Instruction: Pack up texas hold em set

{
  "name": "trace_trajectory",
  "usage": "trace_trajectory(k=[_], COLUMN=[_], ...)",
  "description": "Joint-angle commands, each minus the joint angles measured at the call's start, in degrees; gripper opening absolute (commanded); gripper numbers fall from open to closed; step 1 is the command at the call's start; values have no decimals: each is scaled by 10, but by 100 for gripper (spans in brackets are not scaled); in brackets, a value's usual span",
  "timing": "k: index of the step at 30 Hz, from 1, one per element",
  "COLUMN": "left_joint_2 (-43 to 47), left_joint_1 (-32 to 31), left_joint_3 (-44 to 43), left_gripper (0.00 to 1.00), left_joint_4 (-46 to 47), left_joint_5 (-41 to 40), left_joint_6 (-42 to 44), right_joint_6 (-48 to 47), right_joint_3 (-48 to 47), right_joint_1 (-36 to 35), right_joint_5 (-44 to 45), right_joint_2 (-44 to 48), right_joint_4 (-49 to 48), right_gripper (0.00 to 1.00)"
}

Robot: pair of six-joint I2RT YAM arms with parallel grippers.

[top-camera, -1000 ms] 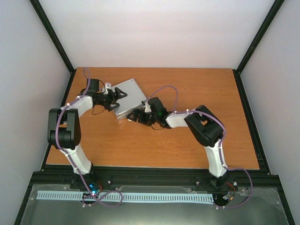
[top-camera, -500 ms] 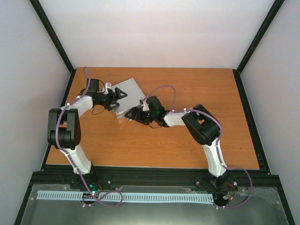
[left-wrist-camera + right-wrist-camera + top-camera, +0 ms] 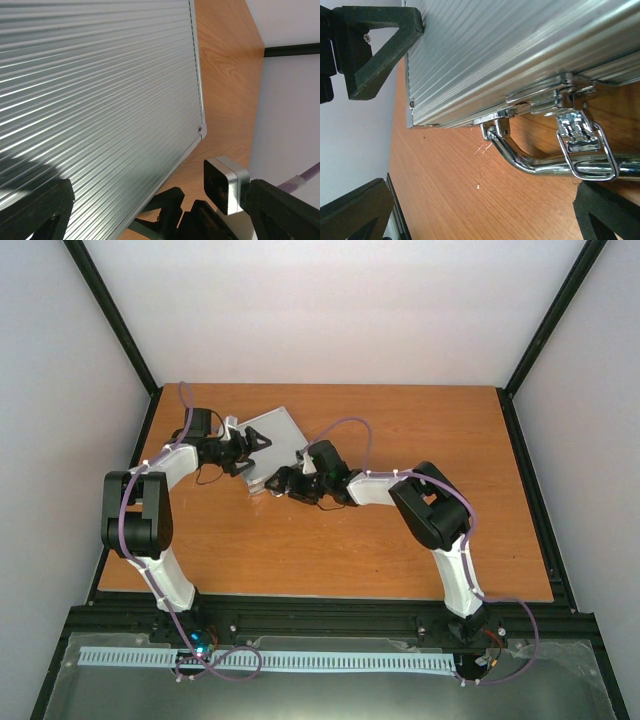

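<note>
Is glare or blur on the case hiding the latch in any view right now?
Right wrist: latch and chrome handle sharp, specular highlights but readable. Left wrist: bright glare bands across the ribbed case, a shadow at lower left, no latch visible. Top external: even light, but coarse; latch too small to tell.

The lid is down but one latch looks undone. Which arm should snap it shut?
Right. The right gripper, open, faces the case's front edge with the hanging latch just ahead; the left gripper is up on the lid, away from it.
</note>
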State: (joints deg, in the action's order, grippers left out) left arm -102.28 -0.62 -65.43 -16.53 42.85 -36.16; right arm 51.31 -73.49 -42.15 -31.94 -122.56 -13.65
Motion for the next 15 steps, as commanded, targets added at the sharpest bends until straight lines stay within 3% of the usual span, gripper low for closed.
trace_trajectory(k=[1,15], left_joint_2=[-20,-3], left_joint_1=[5,4], left_joint_3=[16,35], left_gripper=[98,98], left_joint_4=[-56,-48], left_joint_5=[-40,-45], left_joint_6=[4,-5], right_joint_6=[-29,-31], right_joint_3=[-34,-43], right_joint_1=[6,26], right_joint_5=[27,13], right_joint_2=[39,66], right_joint_4=[-32,-33], right_gripper=[100,100])
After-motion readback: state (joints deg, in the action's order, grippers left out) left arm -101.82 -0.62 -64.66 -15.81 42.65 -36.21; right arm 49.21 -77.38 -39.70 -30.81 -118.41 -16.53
